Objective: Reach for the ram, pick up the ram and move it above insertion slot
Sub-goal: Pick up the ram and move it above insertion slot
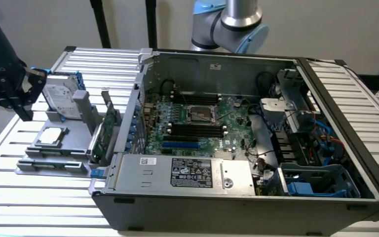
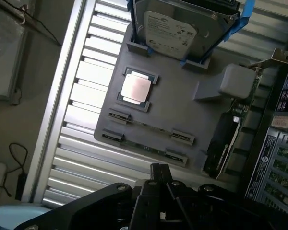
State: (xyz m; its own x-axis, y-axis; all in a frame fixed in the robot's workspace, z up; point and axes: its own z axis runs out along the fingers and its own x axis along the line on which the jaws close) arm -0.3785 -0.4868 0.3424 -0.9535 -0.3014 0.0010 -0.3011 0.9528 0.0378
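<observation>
Gripper [image 2: 159, 170] was closed and empty near the gray holder tray [image 2: 182, 110]; ram [image 2: 149, 126] sat there, not yet grasped.

No wording can be read. Labels on the hard drive [image 2: 170, 29] and the power supply [image 1: 189, 173] are illegible.

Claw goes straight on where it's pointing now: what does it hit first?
Probably the nearer ram stick, edge-up in the grey fixture, just ahead of the shut claw. Depth is unclear, so it could meet the fixture's base instead.
</observation>
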